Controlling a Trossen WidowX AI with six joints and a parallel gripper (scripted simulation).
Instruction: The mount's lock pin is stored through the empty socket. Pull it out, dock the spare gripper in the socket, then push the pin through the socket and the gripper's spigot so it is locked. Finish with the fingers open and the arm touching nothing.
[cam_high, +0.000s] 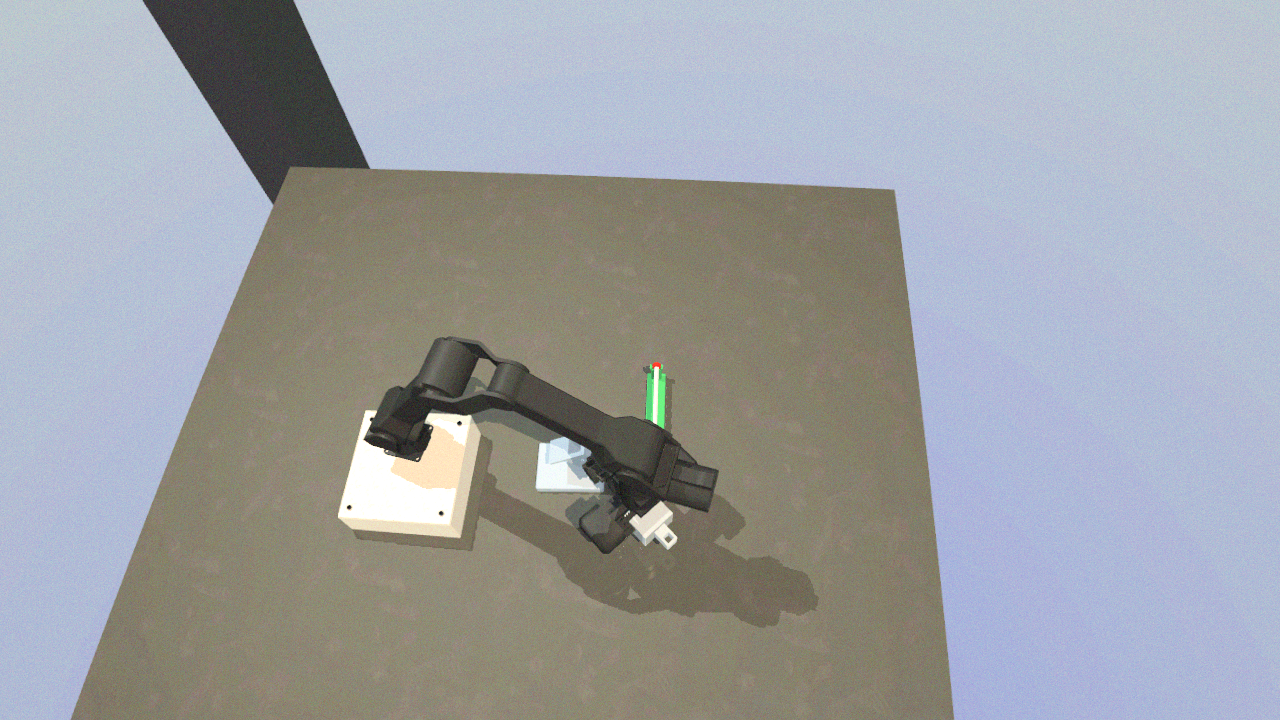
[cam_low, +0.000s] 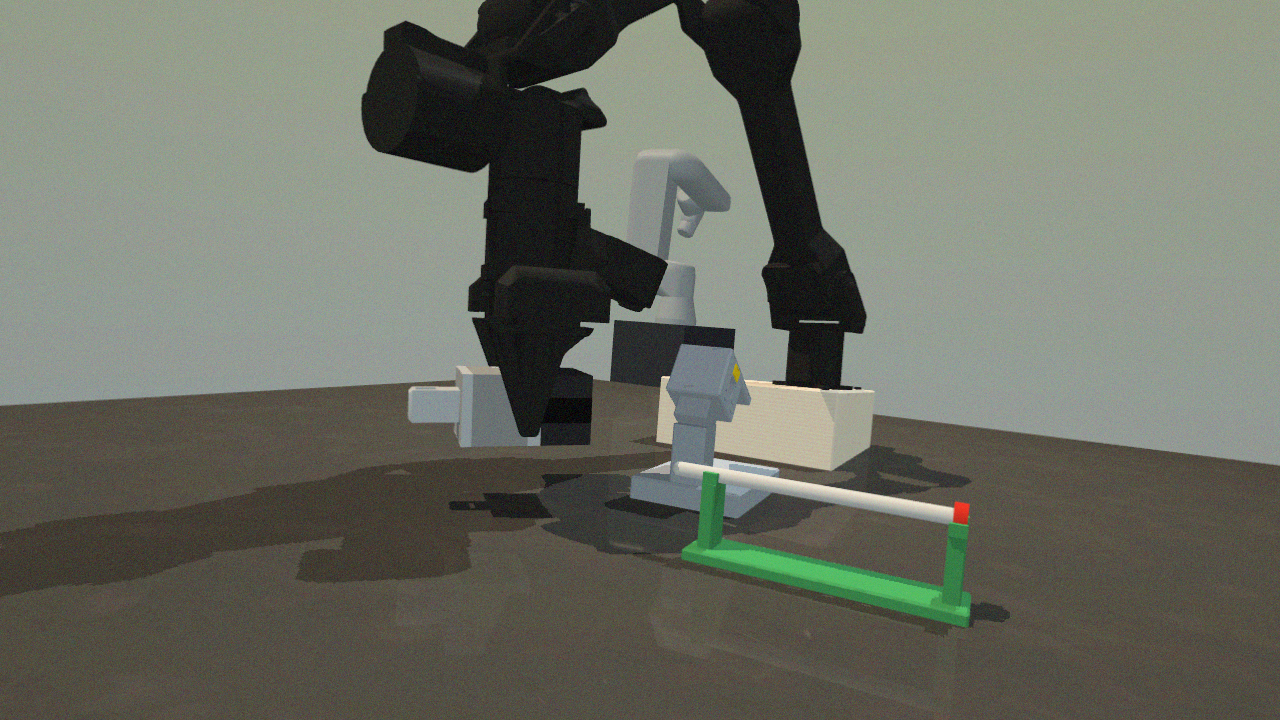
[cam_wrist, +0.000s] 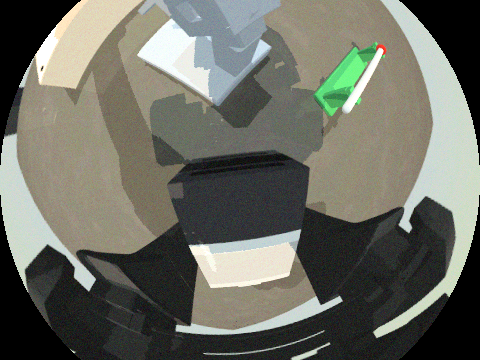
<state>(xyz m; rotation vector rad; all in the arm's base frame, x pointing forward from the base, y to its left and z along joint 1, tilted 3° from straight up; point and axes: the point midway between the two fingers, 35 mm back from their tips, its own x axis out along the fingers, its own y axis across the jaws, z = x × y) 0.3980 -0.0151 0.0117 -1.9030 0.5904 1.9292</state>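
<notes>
My gripper is shut on the spare gripper, a block with a black body and a white part. It is held level above the table, its pale spigot pointing away from the mount. The blue-grey mount stands beside it, its angled socket head on top; no pin shows through it. The socket's opening is not clear. The white lock pin, red at one end, lies across the green rack.
The arm's cream base box stands beyond the mount. My arm reaches over the mount. A pale grey arm stands on a dark block in the background.
</notes>
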